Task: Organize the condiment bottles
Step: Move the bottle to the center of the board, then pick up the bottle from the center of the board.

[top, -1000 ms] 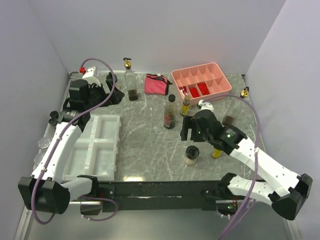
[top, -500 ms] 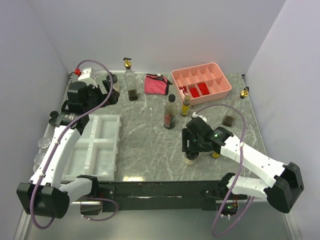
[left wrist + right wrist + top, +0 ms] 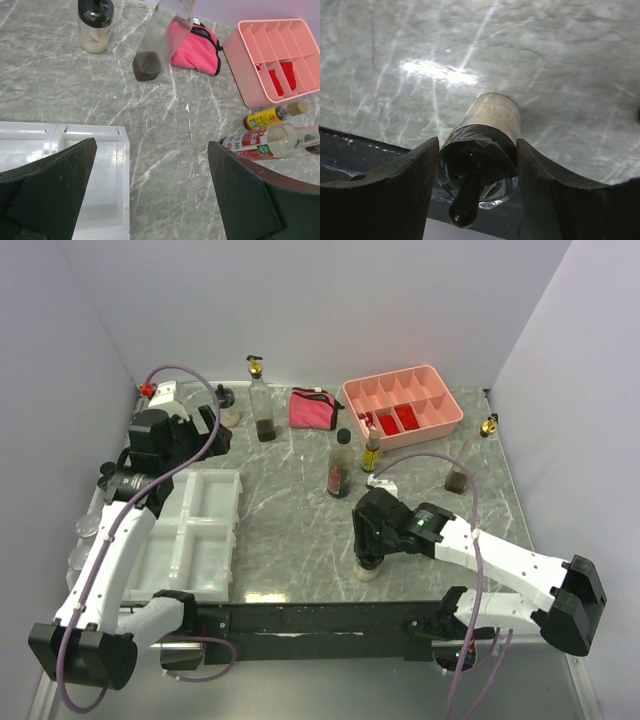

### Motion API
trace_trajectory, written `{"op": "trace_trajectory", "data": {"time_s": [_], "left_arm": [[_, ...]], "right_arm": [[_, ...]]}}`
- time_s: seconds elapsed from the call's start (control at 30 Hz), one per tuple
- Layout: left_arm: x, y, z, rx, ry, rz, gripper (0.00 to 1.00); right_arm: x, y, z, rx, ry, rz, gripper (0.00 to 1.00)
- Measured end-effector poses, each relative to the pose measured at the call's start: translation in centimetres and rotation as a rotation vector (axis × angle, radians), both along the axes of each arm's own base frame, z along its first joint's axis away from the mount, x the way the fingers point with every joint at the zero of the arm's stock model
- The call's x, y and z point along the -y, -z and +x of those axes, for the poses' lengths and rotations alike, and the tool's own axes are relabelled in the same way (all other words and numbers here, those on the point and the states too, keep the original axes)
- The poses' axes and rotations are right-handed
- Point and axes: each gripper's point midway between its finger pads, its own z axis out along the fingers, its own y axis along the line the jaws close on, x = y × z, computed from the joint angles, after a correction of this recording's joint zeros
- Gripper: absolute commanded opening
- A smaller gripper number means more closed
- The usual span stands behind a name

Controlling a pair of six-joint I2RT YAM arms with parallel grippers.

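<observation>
Grey veined marble (image 3: pixel 290 530) is gleaming under the lamps. At left, the left gripper (image 3: pixel 152 146) is hanging wide apart over the far edge of the white tray (image 3: pixel 100 165). Rightward, the right gripper (image 3: pixel 477 142) has dropped and is pinching the round, black-lidded glass spice jar (image 3: pixel 492 115) near the front edge, and releasing it looks next.

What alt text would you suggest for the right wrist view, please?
The right hand has its two dark fingers closely flanking the black lid of a small spice jar with pale contents, standing on the grey marble table. The table's dark near edge runs below left.
</observation>
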Motion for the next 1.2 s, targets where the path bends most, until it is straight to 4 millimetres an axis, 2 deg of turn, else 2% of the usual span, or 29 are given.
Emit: {"op": "trace_trajectory", "data": {"time_s": [0.2,0.4,0.53,0.73,0.9,1.0,1.1,1.2], "left_arm": [[-0.3,-0.5,-2.0,0.012,-0.004,0.000,1.00],[-0.5,0.4,-3.4,-0.038,-0.005,0.003,0.99],[-0.5,0.7,-4.1,-0.078,-0.005,-0.002,0.99],[0.2,0.5,-4.4,-0.092,0.026,-0.023,0.99],[1.1,1.4,-4.5,-0.134,0.071,-0.046,0.99],[2.4,1.4,-4.8,-0.136,0.106,-0.059,0.99],[5.4,1.9,-5.7,-0.144,0.178,-0.046,0.99],[9.3,2.9,-7.3,-0.164,0.273,-0.018,0.99]], "right_arm": [[-3.5,-0.2,0.7,0.019,-0.036,0.022,0.47],[-8.1,-0.7,3.3,0.046,-0.054,0.055,0.68],[-9.4,-1.3,4.2,0.064,-0.063,0.072,0.87],[-11.0,-4.9,5.8,0.146,-0.084,0.126,1.00],[-10.3,-8.4,6.4,0.229,-0.089,0.157,1.00],[-8.6,-11.4,6.5,0.308,-0.074,0.187,1.00],[-6.3,-15.6,6.2,0.429,-0.055,0.259,1.00],[-3.7,-19.0,5.3,0.545,-0.032,0.331,1.00]]}}
